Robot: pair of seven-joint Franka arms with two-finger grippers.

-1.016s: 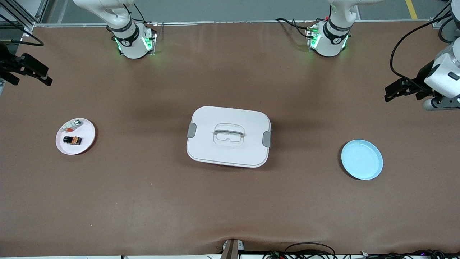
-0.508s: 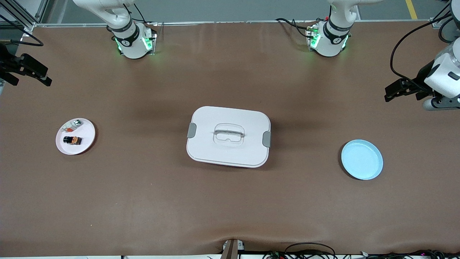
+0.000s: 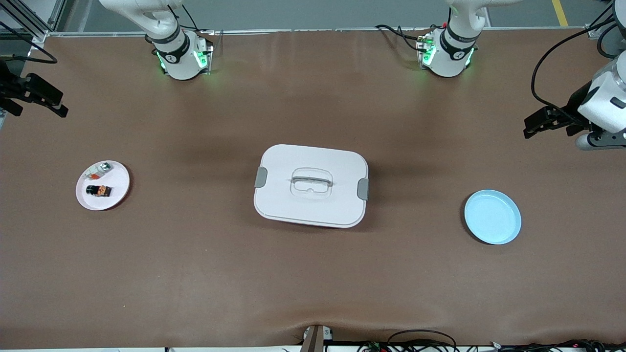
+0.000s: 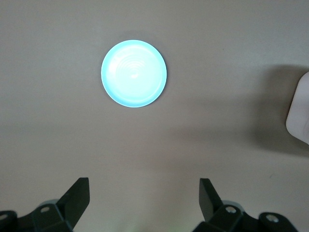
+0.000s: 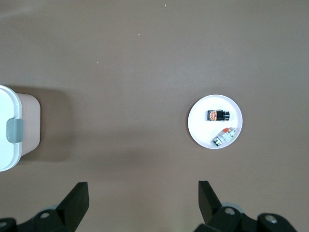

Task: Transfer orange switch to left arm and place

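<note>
Fingers spread wide and empty on my right end effector (image 5: pixel 142 205) and left end effector (image 4: pixel 145 203), both raised at the surface's ends. Tiny black orange switch (image 3: pixel 99 190) lies on the small white plate (image 3: pixel 120 186); large white plastic box (image 3: pixel 311 185) sits mid-surface.

box (image 3: pixel 311 186) mid-table between plates, bare table around

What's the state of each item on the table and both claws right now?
orange switch: lying on the white plate, not held
silver-and-clear part: lying on the same plate, apart from the switch
box: lid on, mid-table
blue plate: empty
left claw: open, empty, above the table at its own end
right claw: open, empty, above the table at its own end
</note>
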